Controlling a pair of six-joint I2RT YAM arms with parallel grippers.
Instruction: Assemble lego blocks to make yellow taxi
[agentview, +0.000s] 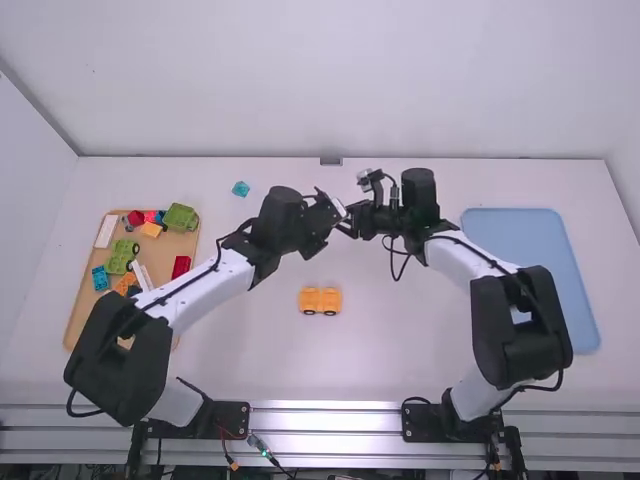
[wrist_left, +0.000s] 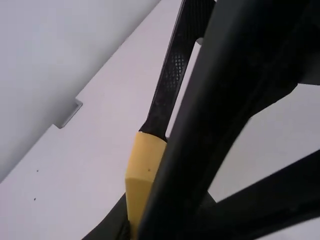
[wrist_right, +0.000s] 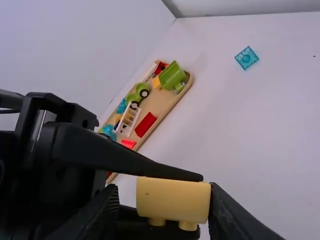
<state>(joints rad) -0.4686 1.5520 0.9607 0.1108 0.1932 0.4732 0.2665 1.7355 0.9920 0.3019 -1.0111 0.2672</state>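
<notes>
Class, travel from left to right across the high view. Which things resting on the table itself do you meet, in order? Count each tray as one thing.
Wooden tray → teal block → orange-yellow wheeled piece → blue tray.

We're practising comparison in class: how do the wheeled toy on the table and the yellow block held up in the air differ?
The wheeled toy rests on the table; the yellow block is held above it. The wheeled toy has dark wheels; the yellow block has two round knobs underneath. Both are in the yellow-to-orange range.
</notes>
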